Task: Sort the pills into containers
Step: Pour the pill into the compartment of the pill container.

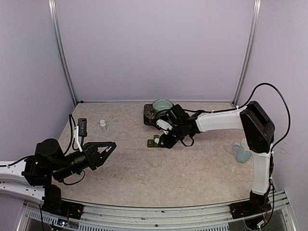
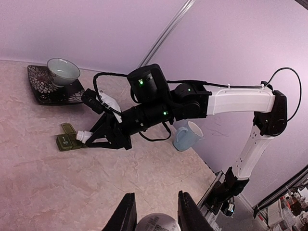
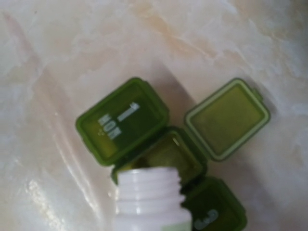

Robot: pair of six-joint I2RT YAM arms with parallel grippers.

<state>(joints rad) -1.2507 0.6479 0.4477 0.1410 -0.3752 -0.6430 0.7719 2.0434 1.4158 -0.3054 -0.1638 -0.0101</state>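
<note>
Bottle clamped in right tool, mouth tipped over open cell of containers; left tool closed on white bottle cap, above desk.

One overhead, two wrists; common containers

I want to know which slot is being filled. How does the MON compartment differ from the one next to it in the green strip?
The MON compartment looks shut, lettering on top; the middle compartment is open, its lid flipped out sideways. The white bottle, uncapped, points its mouth at the middle compartment, not the MON compartment. Both are dark green, square and joined in one strip.
</note>
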